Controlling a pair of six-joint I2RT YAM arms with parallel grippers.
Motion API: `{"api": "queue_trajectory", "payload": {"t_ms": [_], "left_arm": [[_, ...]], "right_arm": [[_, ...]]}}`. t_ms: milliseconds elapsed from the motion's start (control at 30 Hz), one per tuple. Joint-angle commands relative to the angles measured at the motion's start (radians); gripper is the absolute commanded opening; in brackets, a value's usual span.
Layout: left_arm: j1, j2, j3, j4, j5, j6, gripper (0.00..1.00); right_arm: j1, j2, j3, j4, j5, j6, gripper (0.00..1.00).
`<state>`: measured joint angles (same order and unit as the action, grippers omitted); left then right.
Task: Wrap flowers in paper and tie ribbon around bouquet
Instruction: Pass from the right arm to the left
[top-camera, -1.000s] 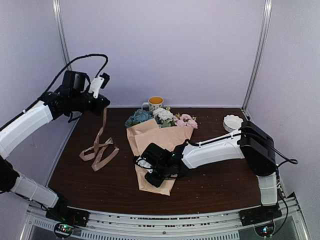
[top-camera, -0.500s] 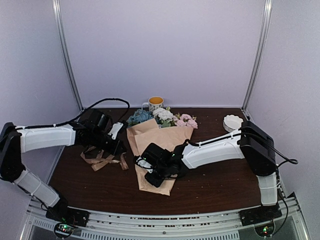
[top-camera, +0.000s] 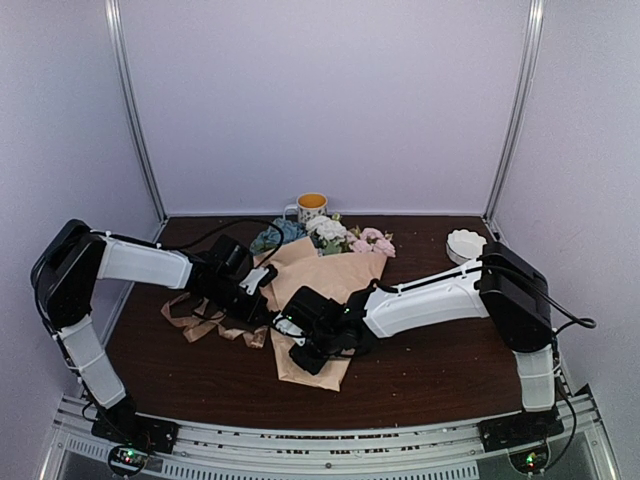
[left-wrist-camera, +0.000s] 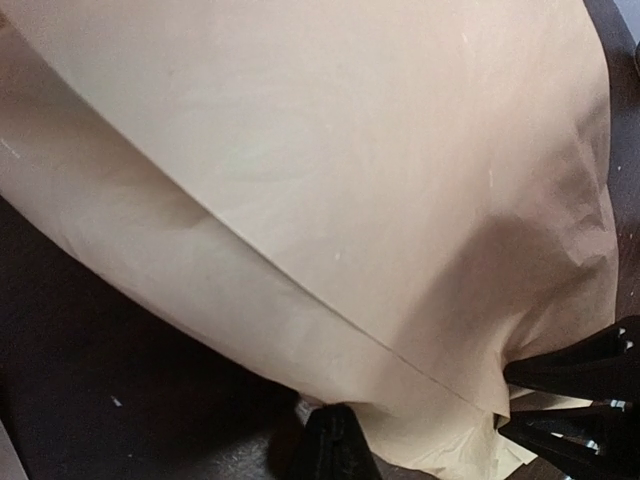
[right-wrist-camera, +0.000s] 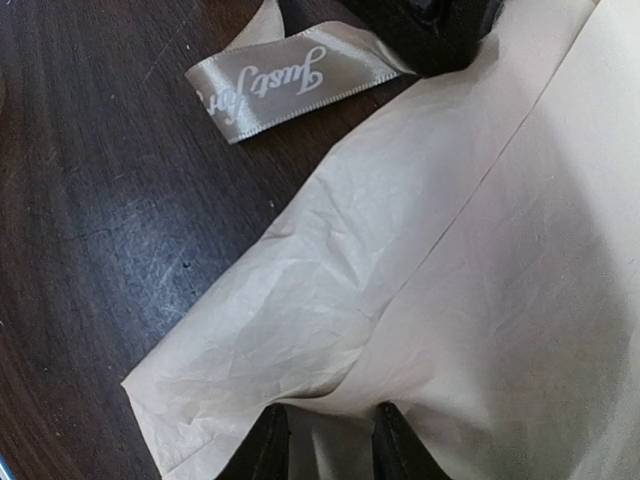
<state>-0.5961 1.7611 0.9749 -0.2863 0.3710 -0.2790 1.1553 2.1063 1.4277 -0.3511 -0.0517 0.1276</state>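
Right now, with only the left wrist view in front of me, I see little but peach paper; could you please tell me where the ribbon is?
Observer: One printed end of the ribbon lies flat on the table, running out from the shut left gripper at the edge of the paper.
Operator: Thank you. And the rest of it?
Observer: It is heaped on the table on the left arm's side of the bouquet.
Operator: What is the right gripper doing?
Observer: The right gripper pinches a fold of the paper near the cone's narrow end.
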Motion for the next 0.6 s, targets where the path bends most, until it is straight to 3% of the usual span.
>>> {"api": "queue_trajectory", "payload": {"t_ms": [0, 100, 233, 567], "left_arm": [[-0.004, -0.039, 0.027, -0.015, -0.017, 0.028, 0.09], [-0.005, -0.056, 0.042, -0.049, -0.037, 0.049, 0.23], [-0.004, -0.069, 0.071, -0.092, -0.048, 0.067, 0.32], [-0.004, -0.115, 0.123, -0.066, -0.023, 0.078, 0.39]], "right_arm": [[0.009, 0.061, -0.037, -0.103, -0.006, 0.004, 0.3], [0.009, 0.063, -0.036, -0.103, -0.007, 0.006, 0.31], [0.01, 0.062, -0.039, -0.101, -0.007, 0.007, 0.31], [0.012, 0.061, -0.04, -0.103, -0.005, 0.006, 0.31]]}}
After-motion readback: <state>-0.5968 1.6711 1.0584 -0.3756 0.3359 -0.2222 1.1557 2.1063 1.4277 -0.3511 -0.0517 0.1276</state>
